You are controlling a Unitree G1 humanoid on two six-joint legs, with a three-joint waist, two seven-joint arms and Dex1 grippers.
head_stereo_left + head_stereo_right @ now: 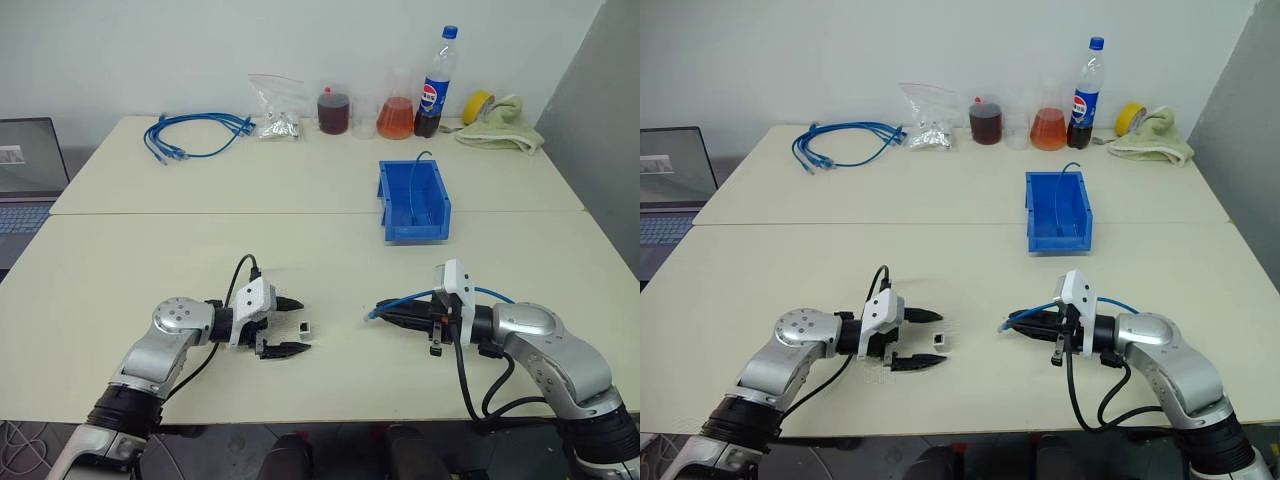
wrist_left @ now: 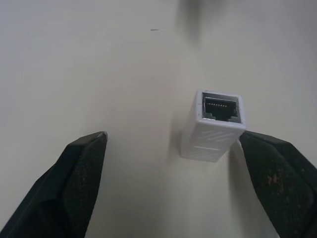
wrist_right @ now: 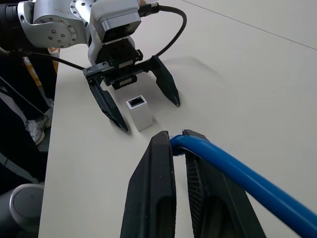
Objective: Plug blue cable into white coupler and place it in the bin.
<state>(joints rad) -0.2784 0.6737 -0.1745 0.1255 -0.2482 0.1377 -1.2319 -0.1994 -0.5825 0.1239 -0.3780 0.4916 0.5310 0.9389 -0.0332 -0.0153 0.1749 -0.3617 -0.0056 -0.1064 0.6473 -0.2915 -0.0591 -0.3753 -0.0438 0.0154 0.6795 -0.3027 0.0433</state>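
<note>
left gripper [image 1: 288,325]: jaws apart, straddling the white coupler [image 2: 214,125]
right gripper [image 3: 177,140]: clamped on the blue cable [image 3: 237,176]
plug: visible, just past the right fingertips
bin [image 1: 414,203]: far off

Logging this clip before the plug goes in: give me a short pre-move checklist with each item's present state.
1. Left gripper jaws open around the white coupler: ok.
2. Coupler standing upright on the table, socket opening facing up: ok.
3. Coupler actually gripped by the left jaws: not ok; it sits loose between them, close to one finger.
4. Right gripper shut on the blue cable: ok.
5. Plug lined up with the socket: not ok; the cable end is still apart from the coupler.
6. Bin ready: ok, though a blue cable already lies inside.
</note>
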